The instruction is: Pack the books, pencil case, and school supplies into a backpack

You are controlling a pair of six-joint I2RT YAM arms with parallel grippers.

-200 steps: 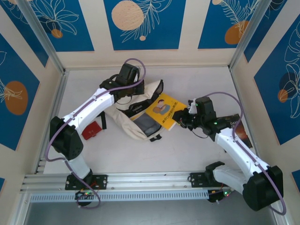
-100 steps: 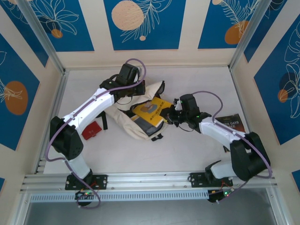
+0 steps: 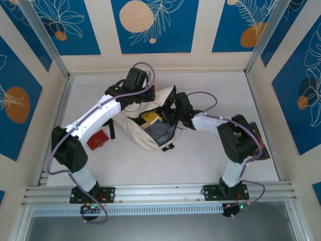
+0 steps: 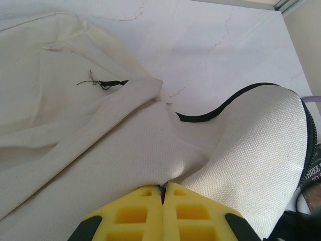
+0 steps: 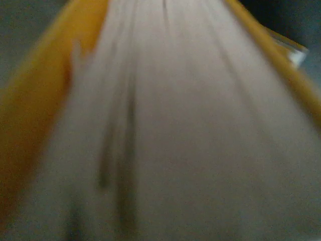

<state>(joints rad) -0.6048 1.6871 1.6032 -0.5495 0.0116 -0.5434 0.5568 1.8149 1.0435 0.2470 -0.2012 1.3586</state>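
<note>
Top external view: a yellow book (image 3: 149, 117) is seen partway inside the mouth of the backpack (image 3: 135, 131), which lies on its side near the middle of the counter (image 3: 200, 160) with its opening turned toward the right arm. In the right wrist view the book's page edge is shown blurred and very close, flanked by yellow cover. The book is therefore judged to be pinched in the narrowly set right fingers (image 3: 167, 113), though the fingers themselves cannot be made out there. In the left wrist view cream fabric of the backpack is clamped between the fully closed yellow left fingers (image 4: 155, 195), and the opening is held lifted by that pinch at the bag's far rim. A red object (image 3: 98, 139) lies on the counter just beside the backpack's left side, apart from both arms. Several failures can be expected from here. The book's leading corner could be caught on the zipper rim or the dark lining, so that the cover is bent rather than slid in. The thin fold of canvas could be pulled out of the left pinch by the push, and the mouth would then collapse onto the book. The whole bag could also be shoved across the counter, since it is anchored only by that fold. If the book were released too shallow, it might slide back out.
</note>
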